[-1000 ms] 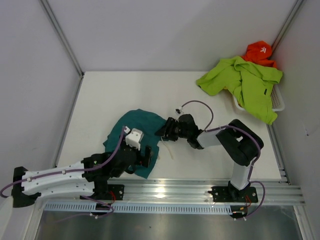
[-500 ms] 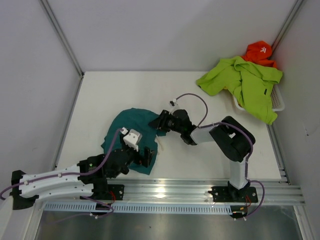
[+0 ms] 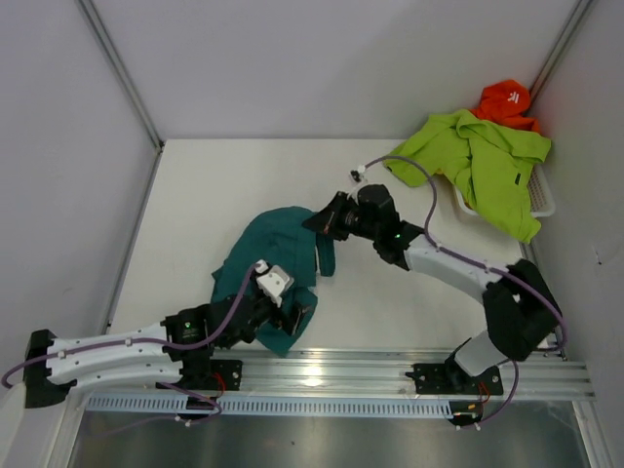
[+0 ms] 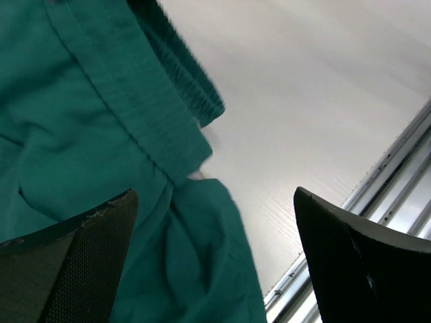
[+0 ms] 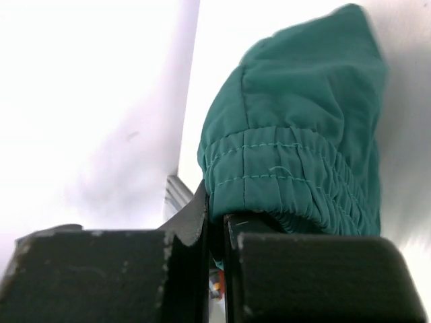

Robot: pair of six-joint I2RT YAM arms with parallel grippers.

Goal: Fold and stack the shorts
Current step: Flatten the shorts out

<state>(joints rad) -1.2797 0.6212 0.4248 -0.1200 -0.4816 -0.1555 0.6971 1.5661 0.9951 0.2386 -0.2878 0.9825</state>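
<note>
While low over the teal shorts [image 3: 278, 244], left pincer [image 4: 214, 195] apart; outstretched right pincer [image 5: 215, 227] tight on their waistband [image 5: 289, 175].

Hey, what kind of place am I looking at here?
Probably a robot test cell in a lab, not a home: a white table boxed in by plain panel walls, a left arm and right arm bolted to an aluminium rail, with teal shorts and lime green shorts as practice laundry.

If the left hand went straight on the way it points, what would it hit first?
Most likely the teal shorts, bunched just ahead of the left hand between its open fingers. Bare table shows right beside them, so I'm not certain.
</note>
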